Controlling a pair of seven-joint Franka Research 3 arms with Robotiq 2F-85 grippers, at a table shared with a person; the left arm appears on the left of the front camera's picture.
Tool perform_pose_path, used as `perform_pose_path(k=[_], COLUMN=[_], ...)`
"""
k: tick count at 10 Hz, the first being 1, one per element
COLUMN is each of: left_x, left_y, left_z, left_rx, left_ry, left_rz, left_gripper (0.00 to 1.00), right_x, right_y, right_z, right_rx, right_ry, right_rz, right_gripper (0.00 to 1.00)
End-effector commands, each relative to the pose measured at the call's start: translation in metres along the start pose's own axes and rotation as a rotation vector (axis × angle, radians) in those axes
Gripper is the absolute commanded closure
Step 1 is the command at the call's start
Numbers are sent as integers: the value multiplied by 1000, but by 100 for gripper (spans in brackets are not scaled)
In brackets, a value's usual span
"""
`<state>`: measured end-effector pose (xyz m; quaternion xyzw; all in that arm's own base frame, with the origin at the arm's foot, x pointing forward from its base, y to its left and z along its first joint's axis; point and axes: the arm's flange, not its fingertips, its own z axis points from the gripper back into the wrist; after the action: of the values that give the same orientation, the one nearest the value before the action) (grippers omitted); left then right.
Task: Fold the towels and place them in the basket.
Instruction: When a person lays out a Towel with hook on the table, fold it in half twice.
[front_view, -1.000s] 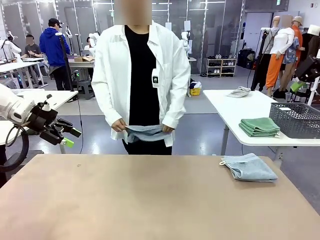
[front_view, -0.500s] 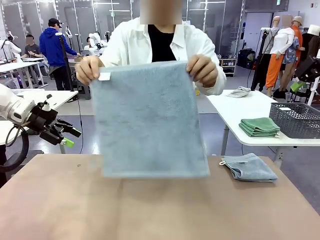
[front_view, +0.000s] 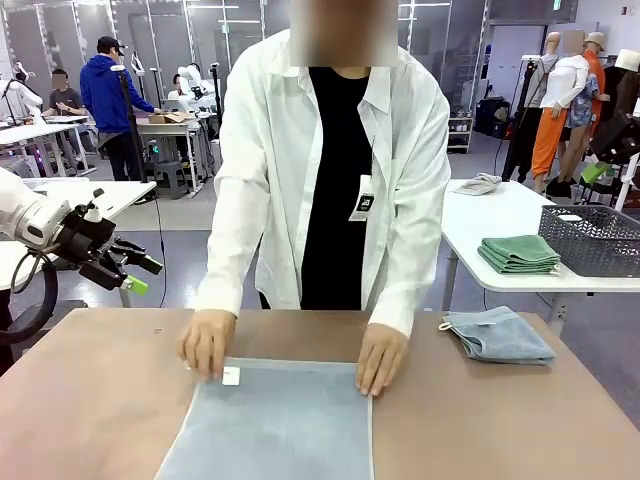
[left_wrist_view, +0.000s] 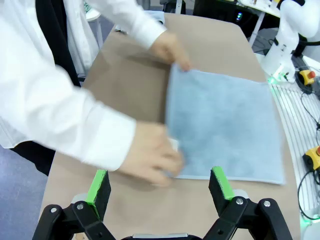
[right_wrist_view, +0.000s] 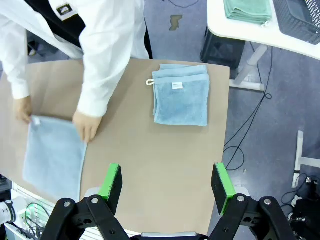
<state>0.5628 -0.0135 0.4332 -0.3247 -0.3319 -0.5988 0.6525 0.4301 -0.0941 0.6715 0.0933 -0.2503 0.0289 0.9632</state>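
- We judge the step in hand to be the laying-out: a person at the far side presses one hand (front_view: 207, 342) and the other hand (front_view: 381, 358) on the far corners of an unfolded towel (front_view: 275, 425), spread flat on the brown table (front_view: 90, 400) at the middle of our side.
- Its small white tag (front_view: 231, 376) lies at the far corner, just beside the first hand.
- A second towel, the folded towel (front_view: 500, 335), rests near the table's far right corner, well apart from the flat one.
- The basket (front_view: 595, 240) stands on a white side table (front_view: 470, 215) off to the right, next to a stack of green cloths (front_view: 518, 253); we cannot tell what is inside it.
- Our left gripper (front_view: 146, 275) hangs off the table's left edge with its fingers spread wide and nothing between them; its wrist view looks down on the towel's near edge.
- Our right gripper (right_wrist_view: 166, 172) hovers high above the right part of the table, fingers likewise apart and empty.
- No fold is made yet in the flat towel, so we reckon the task is at an early stage for it.
- The next move, as we judge it, calls for the person's hands to lift clear, then for both grippers to come down on two corners of one edge, pinch them, and carry that edge over onto the opposite one.
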Motion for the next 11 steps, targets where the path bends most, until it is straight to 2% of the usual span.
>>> perform_pose_path(k=[1,11], left_x=[1,1], left_y=[0,0], left_z=[0,0], left_rx=[0,0], left_ry=[0,0], left_rz=[-3,-3], left_gripper=[0,0], right_x=[3,3], right_y=[1,1], right_z=[1,1], right_rx=[-1,-1], right_ry=[2,2], right_rz=[-11,-11], right_gripper=[11,11])
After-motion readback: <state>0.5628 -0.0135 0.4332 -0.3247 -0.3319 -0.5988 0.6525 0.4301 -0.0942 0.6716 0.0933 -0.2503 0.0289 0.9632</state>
